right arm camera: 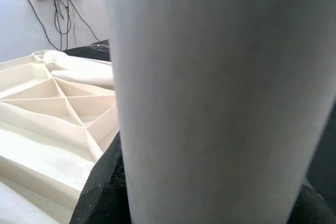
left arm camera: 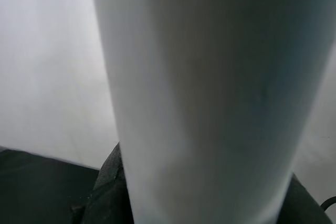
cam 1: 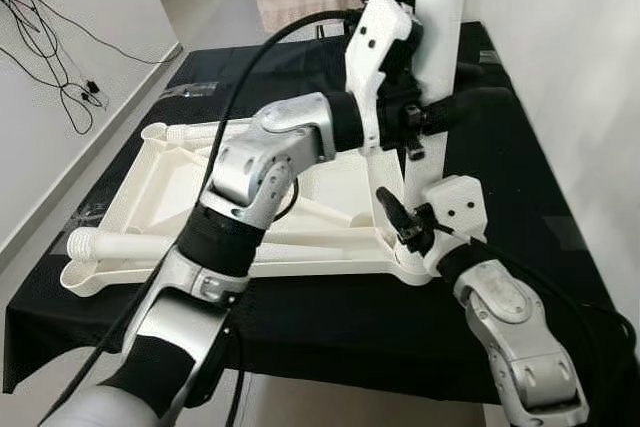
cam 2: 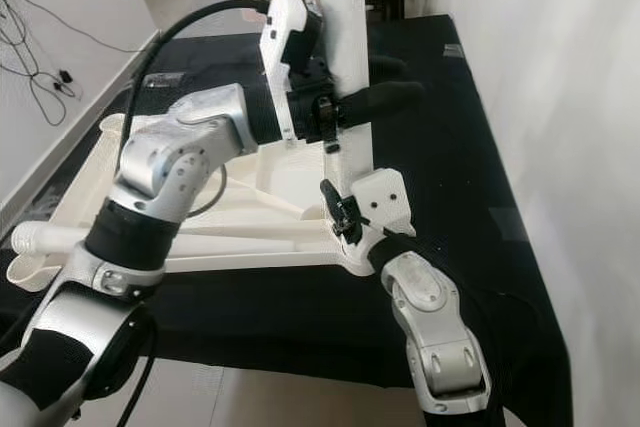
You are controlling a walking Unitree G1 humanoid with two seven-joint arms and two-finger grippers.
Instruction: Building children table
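An upturned children's table panel lies on the tabletop; a leg stands upright at its right near corner, another leg lying along its near edge.

White tabletop upside down, ribs up, frame centre-left; one leg upright at its right corner

Bright, even daylight; head views sharp, wrist views blurred close-up
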